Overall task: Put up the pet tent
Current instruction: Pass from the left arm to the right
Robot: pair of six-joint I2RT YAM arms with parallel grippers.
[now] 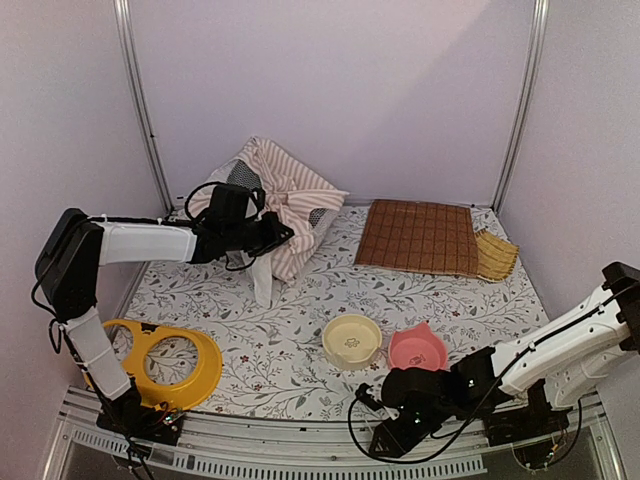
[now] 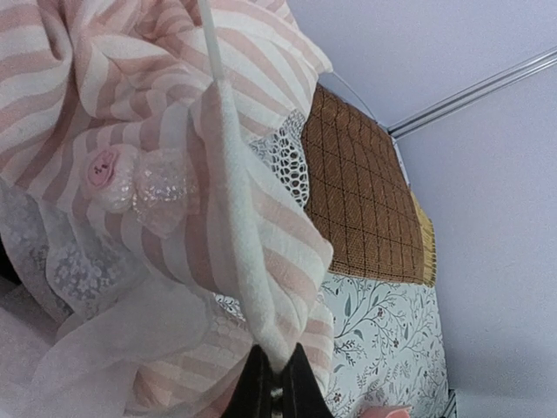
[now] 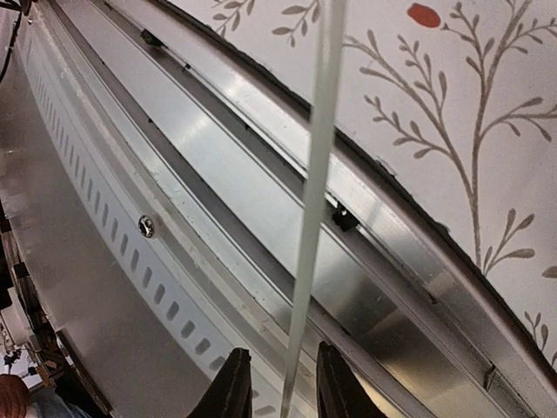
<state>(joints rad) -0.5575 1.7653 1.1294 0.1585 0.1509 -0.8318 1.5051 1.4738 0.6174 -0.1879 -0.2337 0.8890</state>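
Note:
The pet tent [image 1: 290,195] lies crumpled at the back left, pink-and-white striped with mesh patches. My left gripper [image 1: 272,233] is shut on a fold of its fabric; in the left wrist view the black fingertips [image 2: 296,383] pinch a white-edged striped fold of the tent [image 2: 174,104], and a thin pole [image 2: 209,35] runs up out of it. My right gripper [image 1: 383,437] hangs low over the table's front rail. In the right wrist view its jaws stand apart around a thin clear pole [image 3: 318,148], with a gap on each side of the right gripper [image 3: 283,387].
A brown quilted mat [image 1: 418,237] and a yellow woven mat [image 1: 496,256] lie at the back right. A cream bowl [image 1: 352,340] and a pink bowl [image 1: 417,350] sit near the front, a yellow ring-shaped piece [image 1: 165,362] front left. The metal front rail [image 3: 218,174] runs below the right gripper.

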